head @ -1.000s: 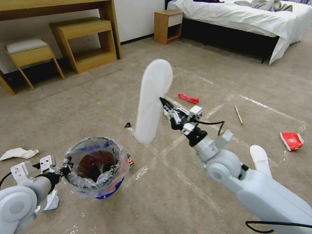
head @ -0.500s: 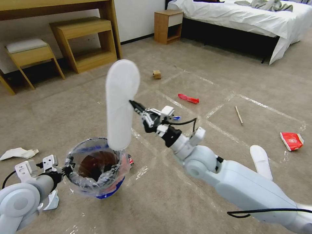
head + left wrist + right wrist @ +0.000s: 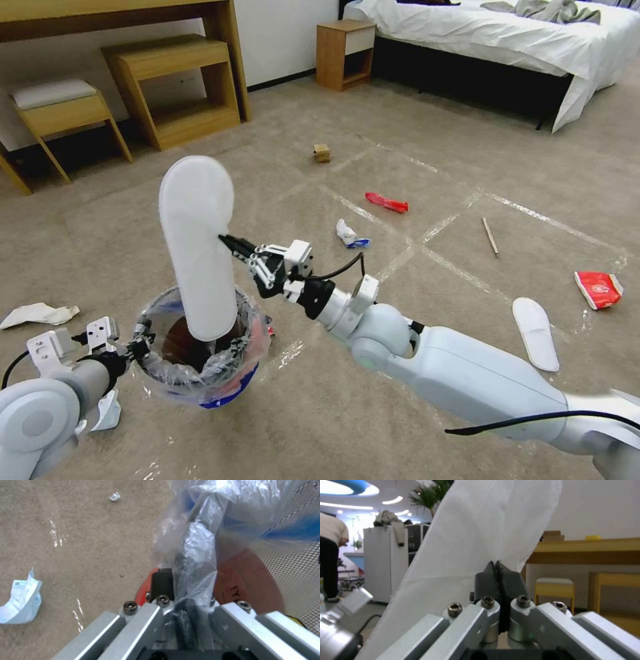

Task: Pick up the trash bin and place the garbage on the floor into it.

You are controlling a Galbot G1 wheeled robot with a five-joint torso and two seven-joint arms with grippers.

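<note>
From the head view I see my right gripper [image 3: 227,240] with its jaws pinched tight on the side edge of a white slipper [image 3: 197,247], which stands nearly upright, its lower end hanging above the trash bin [image 3: 200,347] just below the jaws. My left gripper [image 3: 137,348] has its jaws clamped on the bin's near rim and plastic liner, holding the bin beside the floor [image 3: 333,413]. Well beyond the right jaws lie a second slipper [image 3: 535,333], a red wrapper [image 3: 386,202], a crushed red can [image 3: 599,288], a thin stick [image 3: 490,236], a small tan box [image 3: 322,153] and a crumpled white scrap [image 3: 347,233]; crumpled paper [image 3: 37,313] lies out past the left jaws. In the left wrist view the left gripper [image 3: 186,605] has its jaws closed on bunched clear plastic over the bin [image 3: 253,580] wall, with a pale blue face mask [image 3: 20,600] on the carpet off to the side. In the right wrist view the right gripper [image 3: 498,577] has its jaws pressed together on the slipper [image 3: 480,535] fabric, which rises beyond the tips.
</note>
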